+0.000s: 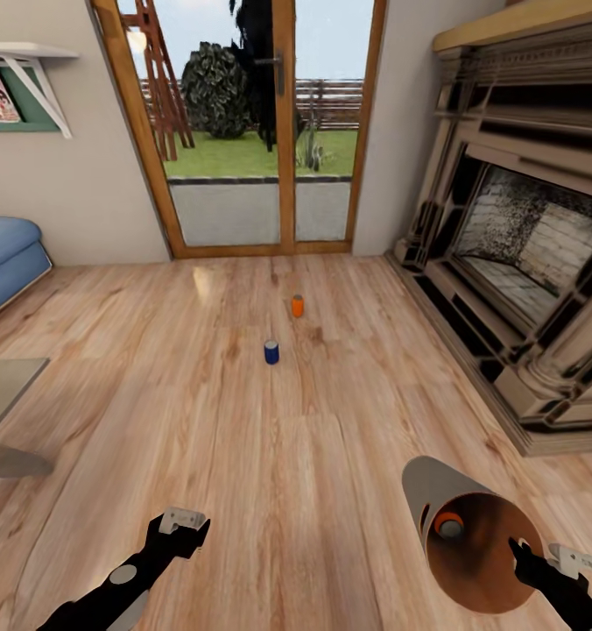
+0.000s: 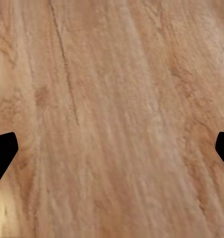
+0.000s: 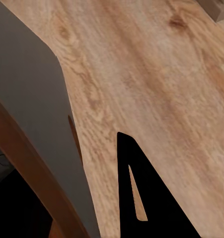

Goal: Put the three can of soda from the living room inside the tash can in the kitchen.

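Scene: living room with light wood plank floor (image 1: 296, 456); stone fireplace (image 1: 524, 263) at the right, glazed wooden door (image 1: 261, 131) ahead, blue sofa (image 1: 7, 254) at the left edge.
Cans on floor: a small dark blue cylindrical can with grey metal top (image 1: 271, 351) is seen upright on the planks; a bright orange cylindrical can (image 1: 298, 306) stands upright beyond it, near but apart.
Third can: an orange can with grey top (image 1: 447, 523) is seen lying inside the bin.
Bin: grey cylindrical trash can with brown inside (image 1: 436, 491) is carried tilted, mouth toward the camera, off the floor.
Right gripper (image 1: 525, 556): clamped on the bin's rim; in the right wrist view one finger (image 3: 151, 198) lies outside the grey wall.
Left gripper (image 1: 184, 524): fingers spread wide, nothing held; in the left wrist view bare floor lies between the tips.
Handling (judged): cans are taken as light, rigid, smooth-walled, liable to tip or roll; a hold across the mid-body is advised.
Risk (judged): the tilted bin could spill its can.
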